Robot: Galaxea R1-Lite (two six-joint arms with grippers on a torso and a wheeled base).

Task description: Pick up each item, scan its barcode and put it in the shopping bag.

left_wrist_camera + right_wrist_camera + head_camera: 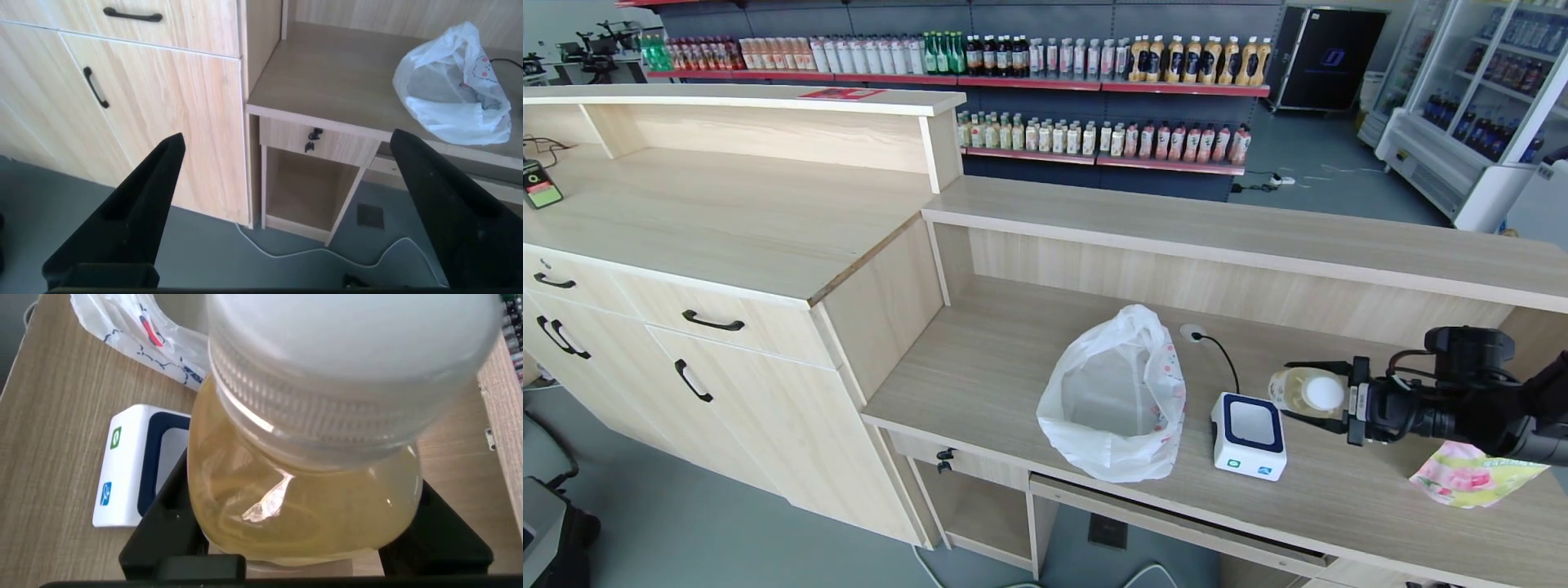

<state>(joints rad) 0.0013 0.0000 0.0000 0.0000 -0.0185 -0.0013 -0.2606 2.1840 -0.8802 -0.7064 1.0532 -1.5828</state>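
My right gripper [1319, 396] is shut on a clear bottle of yellowish drink with a white cap [1307, 392], held just right of the white barcode scanner [1250, 434] on the lower counter. In the right wrist view the bottle [310, 457] sits close up between the jaws, with the scanner [143, 478] and part of the shopping bag [135, 327] beyond it. The white plastic shopping bag [1115, 396] stands open left of the scanner. A pink and green snack packet [1470, 475] lies on the counter under my right arm. My left gripper [286, 212] hangs open, low, in front of the cabinet.
A raised shelf [1258, 237] runs behind the lower counter [980, 367], and a taller cabinet with drawers [711, 322] stands to the left. A cable [1221, 351] leads from the scanner to a grommet. Drink shelves and fridges stand in the background.
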